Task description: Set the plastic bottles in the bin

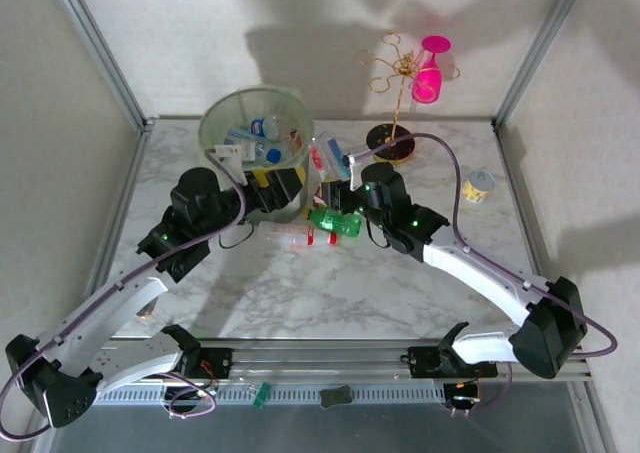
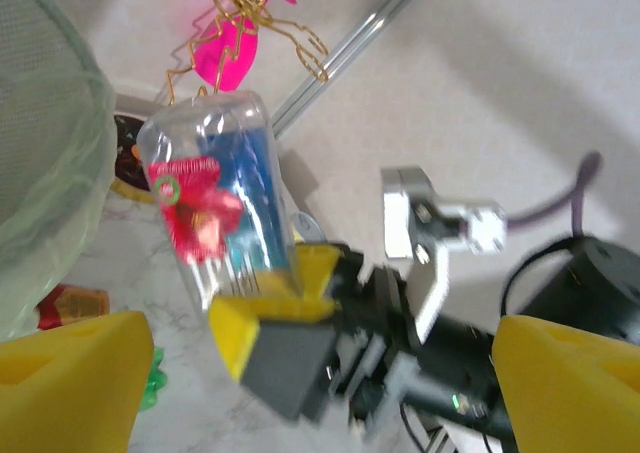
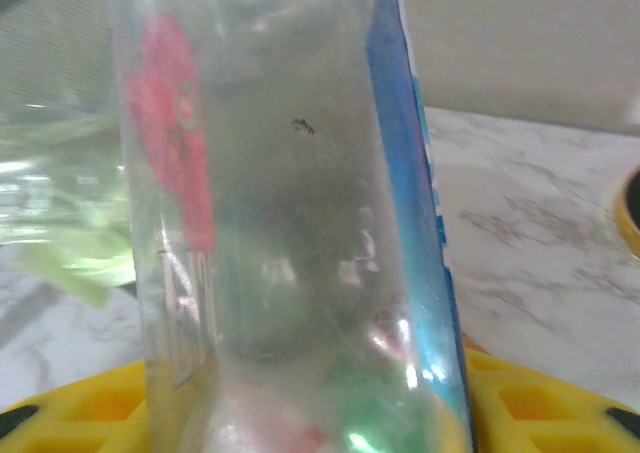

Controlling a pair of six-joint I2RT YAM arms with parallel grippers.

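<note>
Clamps a clear red-and-blue-labelled bottle (image 2: 215, 198) in the right gripper (image 2: 275, 303) beside the bin (image 1: 213, 121), with several bottles (image 1: 258, 141) inside; holds the left gripper (image 1: 272, 185) spread wide, empty.

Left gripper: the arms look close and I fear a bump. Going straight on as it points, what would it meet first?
Probably the right gripper, shut on the clear bottle, straight ahead between the left gripper's open fingers; depth is unclear.

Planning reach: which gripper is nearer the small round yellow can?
Right. The right gripper is left of the small round yellow can; the left gripper is farther left.
</note>
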